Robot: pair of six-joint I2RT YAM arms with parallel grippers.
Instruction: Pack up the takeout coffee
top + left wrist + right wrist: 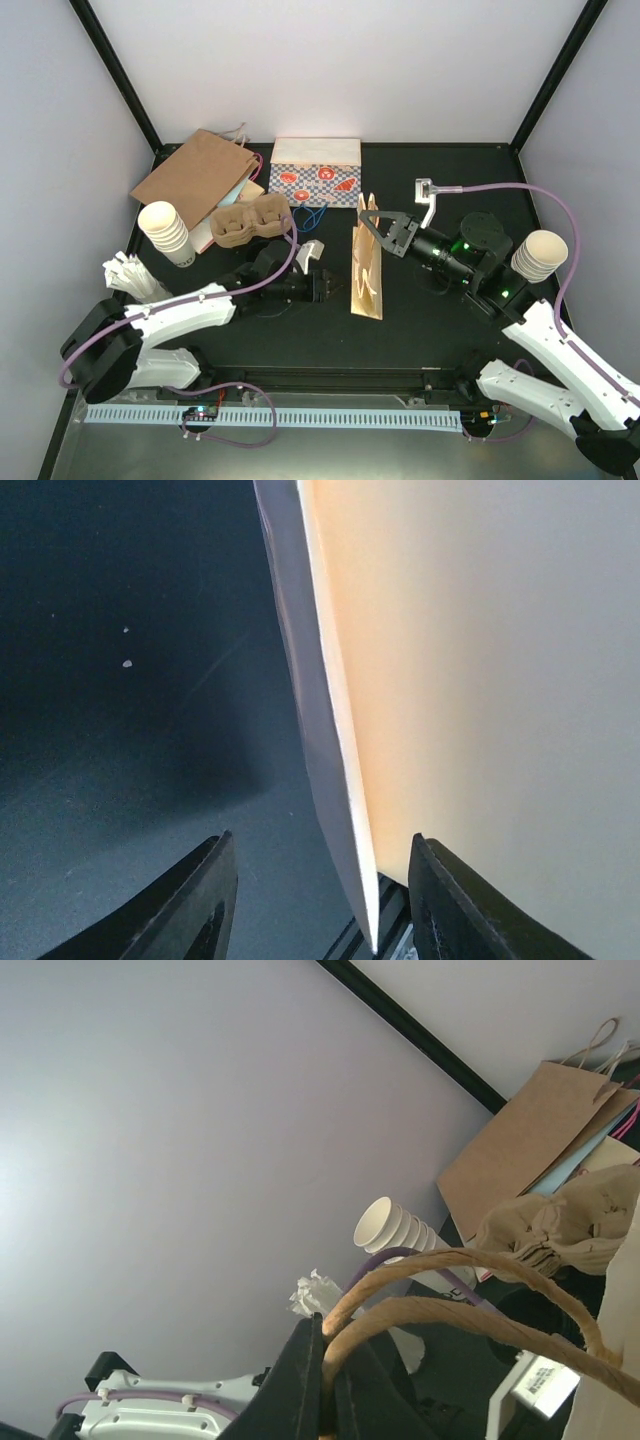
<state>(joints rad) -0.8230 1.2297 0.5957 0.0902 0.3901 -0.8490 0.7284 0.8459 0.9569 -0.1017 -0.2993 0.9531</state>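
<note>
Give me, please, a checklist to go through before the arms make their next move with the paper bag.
1. Right end effector shut on the twine handles of the paper bag: ok.
2. Left end effector placed around the bag's side edge: not ok, still short of it; the jaws are open, not yet clamped.
3. Bag standing upright on the table: not ok; it hangs by its handles from the right end effector.
4. Bag mouth wide enough for a cup: not ok; from above it looks nearly flat.
5. Coffee cup with black lid located: cannot tell; no view shows it clearly.
</note>
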